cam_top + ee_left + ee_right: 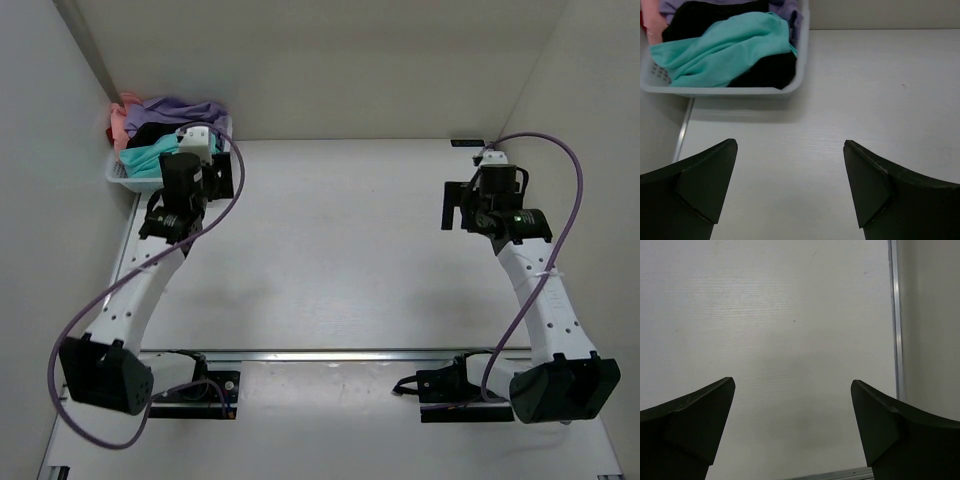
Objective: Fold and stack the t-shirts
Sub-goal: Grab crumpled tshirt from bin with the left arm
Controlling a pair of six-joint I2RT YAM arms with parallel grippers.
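Hovering over the white table (865, 90) with the left gripper (790, 150) spread wide and gripping nothing, just short of the white mesh basket (735, 91) in the far-left corner. All bundled inside that basket, with the teal t-shirt (725, 50) crumpled on top of a black t-shirt (715, 12), a lavender t-shirt (787, 10) against the far rim and a pink t-shirt (655, 25) at the left end, none folded or stacked yet. Over on the right, well apart from the basket, hanging above the table near a metal edge strip (895, 315) with the right gripper (792, 385) parted just as wide and just as empty.
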